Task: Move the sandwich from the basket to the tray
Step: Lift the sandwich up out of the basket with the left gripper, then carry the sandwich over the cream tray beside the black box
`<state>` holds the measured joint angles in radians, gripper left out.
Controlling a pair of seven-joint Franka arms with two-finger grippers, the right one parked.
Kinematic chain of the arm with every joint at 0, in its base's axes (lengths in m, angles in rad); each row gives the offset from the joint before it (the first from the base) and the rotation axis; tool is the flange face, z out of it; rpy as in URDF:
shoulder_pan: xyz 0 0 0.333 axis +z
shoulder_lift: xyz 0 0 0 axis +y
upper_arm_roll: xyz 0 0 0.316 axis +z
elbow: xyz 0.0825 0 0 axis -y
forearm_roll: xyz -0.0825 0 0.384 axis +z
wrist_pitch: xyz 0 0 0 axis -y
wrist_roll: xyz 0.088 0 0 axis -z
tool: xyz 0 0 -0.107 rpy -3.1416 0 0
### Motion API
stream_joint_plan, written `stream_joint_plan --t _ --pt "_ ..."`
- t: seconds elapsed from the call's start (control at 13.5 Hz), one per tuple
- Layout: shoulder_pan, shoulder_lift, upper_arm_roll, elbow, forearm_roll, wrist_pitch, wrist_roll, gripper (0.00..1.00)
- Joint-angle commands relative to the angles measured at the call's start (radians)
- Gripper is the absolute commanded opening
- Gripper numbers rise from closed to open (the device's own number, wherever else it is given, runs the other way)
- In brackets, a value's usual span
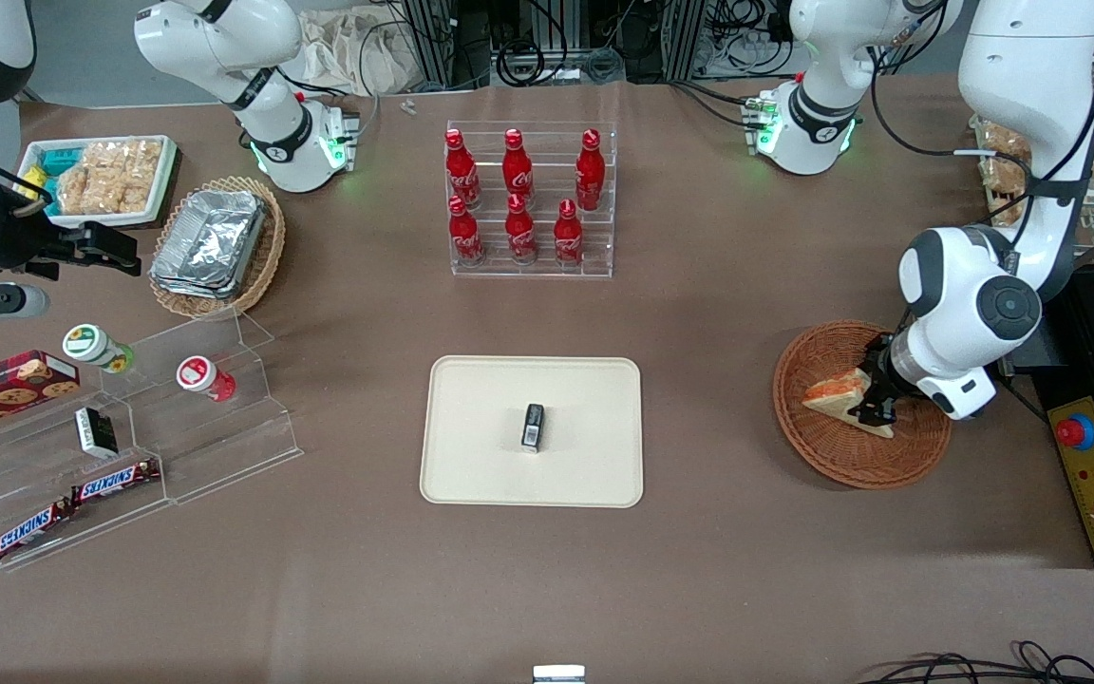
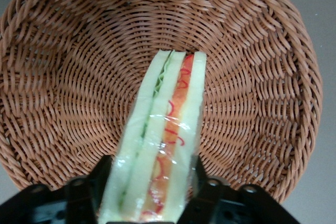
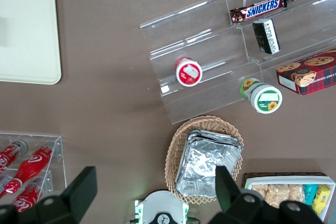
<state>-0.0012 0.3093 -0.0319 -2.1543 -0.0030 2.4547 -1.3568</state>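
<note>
I'm down in the basket (image 1: 851, 456) with my gripper (image 1: 875, 407), and its two dark fingers (image 2: 86, 195) sit one on each broad face of the sandwich (image 2: 163, 145), pressed against the wrapped bread and clamped on it. The wedge stands on edge between them, so from my wrist I look along its cut side: pale bread, a green layer, an orange-red layer, all under clear film. Woven wicker fills the space around the sandwich, and the wedge's tip points toward the middle of the basket floor. From the front, the sandwich (image 1: 839, 391) sits inside the basket's rim, in the part nearer my arm's end of the table, with my wrist hanging directly above it. The tray (image 1: 471, 465) lies well apart from the basket, toward the middle of the table, and a small dark item (image 1: 533, 426) rests near its centre. Farther from the front camera than the tray stands a clear rack of red bottles (image 1: 523, 195). Toward the parked arm's end I see a tan basket with foil containers (image 1: 215, 242) and clear tiered shelves with chocolate bars (image 1: 115, 482).
</note>
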Motion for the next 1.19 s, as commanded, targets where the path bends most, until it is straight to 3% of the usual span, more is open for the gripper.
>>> stream_joint_plan --t 0.0,0.07,0.15,0.3,0.59,0.96,1.11 --pt "-0.026 -0.031 0.003 -0.045 0.029 0.096 -0.084 0.17" --pt "-0.039 -0.064 0.004 -0.045 0.029 0.067 -0.082 0.04" --pt "-0.040 -0.096 0.004 -0.033 0.032 -0.007 -0.079 0.00" --pt "-0.063 -0.151 -0.006 0.035 0.090 -0.212 -0.076 0.00" --pt "-0.137 -0.170 -0.019 0.279 0.083 -0.608 0.016 0.00" --pt "-0.148 -0.162 -0.055 0.428 -0.031 -0.773 0.367 0.00" --pt "-0.148 -0.156 -0.081 0.453 -0.038 -0.807 0.530 0.00"
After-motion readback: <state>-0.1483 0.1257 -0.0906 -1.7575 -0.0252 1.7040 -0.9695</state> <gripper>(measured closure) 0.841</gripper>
